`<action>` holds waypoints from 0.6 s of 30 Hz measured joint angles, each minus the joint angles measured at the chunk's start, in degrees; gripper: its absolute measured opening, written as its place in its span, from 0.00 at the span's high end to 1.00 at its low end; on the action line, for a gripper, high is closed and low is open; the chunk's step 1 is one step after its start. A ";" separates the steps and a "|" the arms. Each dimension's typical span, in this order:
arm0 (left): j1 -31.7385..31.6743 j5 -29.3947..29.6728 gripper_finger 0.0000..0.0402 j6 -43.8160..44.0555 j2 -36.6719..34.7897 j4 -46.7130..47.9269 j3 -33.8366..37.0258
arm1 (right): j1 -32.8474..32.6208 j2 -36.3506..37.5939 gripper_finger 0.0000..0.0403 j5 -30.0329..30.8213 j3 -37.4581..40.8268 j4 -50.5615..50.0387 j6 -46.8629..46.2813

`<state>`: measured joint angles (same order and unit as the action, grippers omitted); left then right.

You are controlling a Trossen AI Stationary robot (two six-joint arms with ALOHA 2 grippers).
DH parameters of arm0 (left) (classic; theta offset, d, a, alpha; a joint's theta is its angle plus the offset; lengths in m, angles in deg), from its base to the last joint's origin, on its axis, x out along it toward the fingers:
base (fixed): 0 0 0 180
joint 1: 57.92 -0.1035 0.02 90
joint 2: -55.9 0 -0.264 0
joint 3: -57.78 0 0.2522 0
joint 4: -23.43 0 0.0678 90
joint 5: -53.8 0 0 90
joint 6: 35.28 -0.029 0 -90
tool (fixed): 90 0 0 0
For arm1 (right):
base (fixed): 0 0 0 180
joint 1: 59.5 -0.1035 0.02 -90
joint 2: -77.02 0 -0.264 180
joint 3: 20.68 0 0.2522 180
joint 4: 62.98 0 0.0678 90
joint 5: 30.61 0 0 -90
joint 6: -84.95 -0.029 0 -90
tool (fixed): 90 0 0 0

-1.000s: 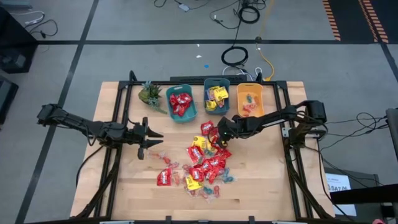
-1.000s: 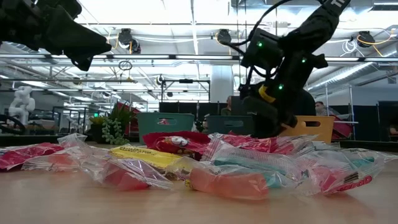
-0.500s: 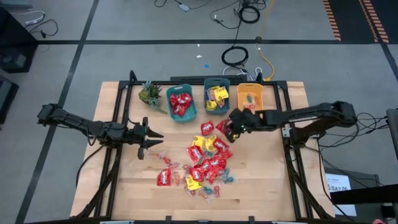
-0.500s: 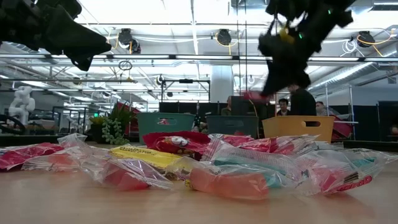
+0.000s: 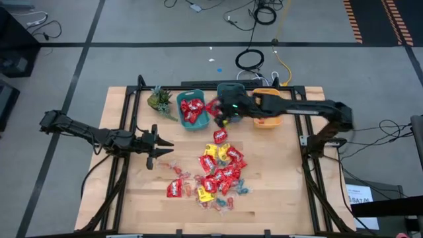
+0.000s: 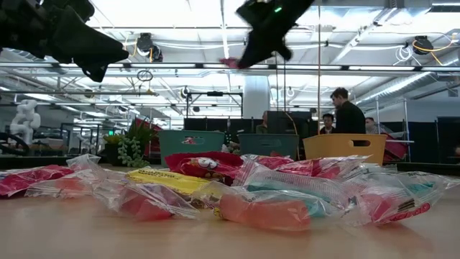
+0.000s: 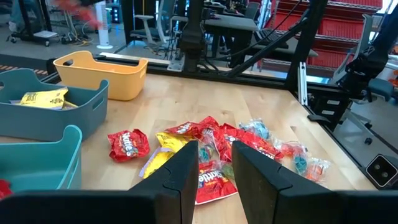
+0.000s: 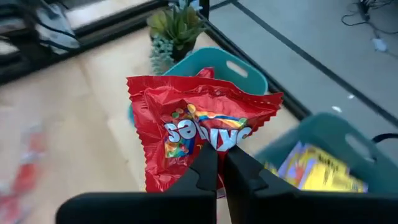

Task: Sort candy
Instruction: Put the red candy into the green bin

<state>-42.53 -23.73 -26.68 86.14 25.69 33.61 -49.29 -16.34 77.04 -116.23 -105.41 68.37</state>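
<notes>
I have the right pincer [image 8: 216,163] clamped on one red packet [image 8: 193,134], carried high above the worktop [image 5: 284,178] between the teal bin holding red packets [image 5: 193,110] and the middle teal bin with yellow packets [image 5: 229,100]. To do this step well, I judge I should bring the packet fully over the red bin's opening, clear of its rim, and lower a little before letting go, since a light foil packet could flutter out or land in the yellow bin next door. The held packet is glossy red with crimped, saw-toothed edges and a white logo with printed coloured sweets; it hangs flat from one edge and looks light and crinkly. The rest of the candy pile [image 5: 220,173] lies loose mid-worktop: red and yellow packets mixed with small clear twist-wrapped pieces. An orange bin [image 5: 266,106] sits beside the teal ones, and a small plant [image 5: 159,99] at the far corner. The left pincer [image 5: 160,148] waits over the worktop beside the pile, fingers part open, gripping nothing.
</notes>
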 joint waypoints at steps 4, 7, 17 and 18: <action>-0.01 0.00 0.73 0.00 0.02 0.01 0.00 | 1.80 -10.20 1.00 -3.12 -8.50 0.12 3.90; 0.00 -0.02 0.73 0.06 0.00 0.01 0.00 | 2.62 -16.23 0.97 -3.13 -12.82 0.50 5.16; 0.01 -0.36 0.73 0.11 0.02 0.05 0.00 | 4.66 -25.12 0.75 -10.26 -16.80 0.09 3.79; 0.00 -0.44 0.73 0.11 0.02 0.03 0.00 | 4.74 -25.16 0.73 -10.28 -16.84 0.26 3.79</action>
<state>-42.52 -24.17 -26.57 86.15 25.72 33.61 -44.55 -41.50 66.76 -133.07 -105.15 72.15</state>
